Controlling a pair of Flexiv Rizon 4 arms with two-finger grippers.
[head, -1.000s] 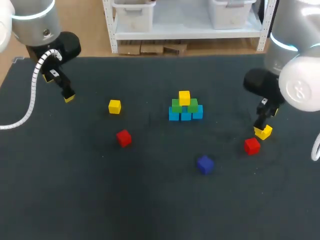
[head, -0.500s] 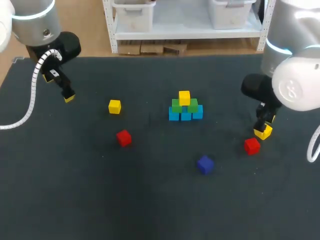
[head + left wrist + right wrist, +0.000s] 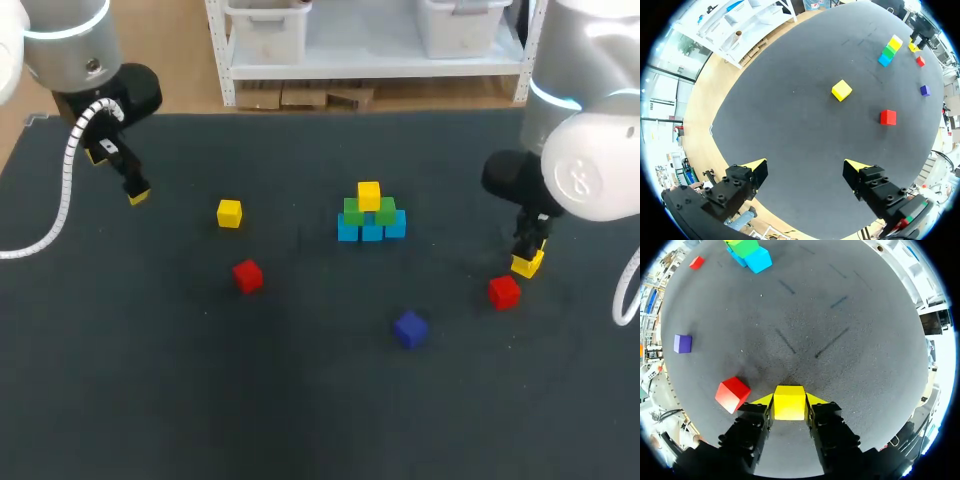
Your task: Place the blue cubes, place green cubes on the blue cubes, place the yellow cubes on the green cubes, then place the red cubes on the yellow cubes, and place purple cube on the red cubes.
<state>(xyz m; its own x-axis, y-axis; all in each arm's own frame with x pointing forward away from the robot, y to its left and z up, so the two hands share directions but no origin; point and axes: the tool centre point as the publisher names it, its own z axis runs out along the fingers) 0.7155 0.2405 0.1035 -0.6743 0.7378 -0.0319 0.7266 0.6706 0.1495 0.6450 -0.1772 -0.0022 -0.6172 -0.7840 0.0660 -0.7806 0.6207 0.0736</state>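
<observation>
A small pyramid stands mid-table: blue cubes (image 3: 371, 230) at the bottom, green cubes (image 3: 356, 211) on them, one yellow cube (image 3: 369, 195) on top. My right gripper (image 3: 527, 262) is down at the mat on the right, its fingers pressed against both sides of a yellow cube (image 3: 789, 402). A red cube (image 3: 732, 394) lies just beside it. My left gripper (image 3: 807, 170) hangs open and empty over the far left (image 3: 137, 193). Loose on the mat are another yellow cube (image 3: 229, 213), a second red cube (image 3: 247, 275) and a purple cube (image 3: 410, 328).
The dark mat (image 3: 300, 400) covers the whole table. The loose yellow cube (image 3: 841, 90) and red cube (image 3: 888, 117) lie ahead of my left gripper, with the pyramid (image 3: 888, 50) farther off.
My right gripper has lowered a little and its fingers have come together onto the yellow cube. The left arm and the other cubes have not moved.
</observation>
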